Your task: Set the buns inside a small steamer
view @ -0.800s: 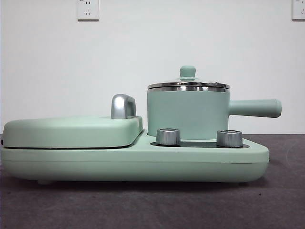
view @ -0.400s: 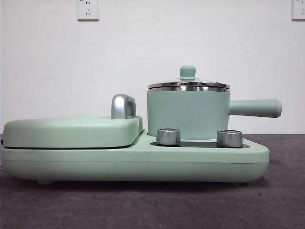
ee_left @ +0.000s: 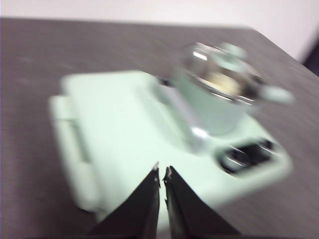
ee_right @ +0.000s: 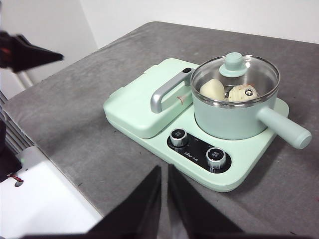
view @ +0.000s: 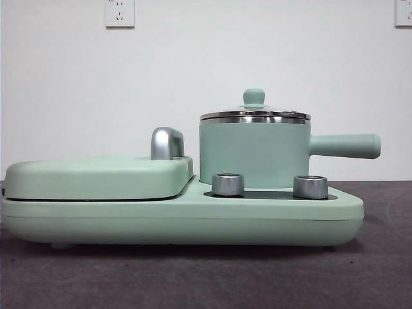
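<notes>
We see two off-white steamed buns (ee_right: 227,91) inside the lidded mint-green cylindrical steamer pot (ee_right: 234,107), well ahead of our right gripper (ee_right: 164,172), jaws nearly together; our left gripper (ee_left: 161,174), likewise pinched, hovers above the flat mint-green griddle (ee_left: 124,134).

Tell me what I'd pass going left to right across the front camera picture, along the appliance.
Closed griddle lid → chrome handle → left knob → lidded small steamer → right knob → steamer's side handle.
</notes>
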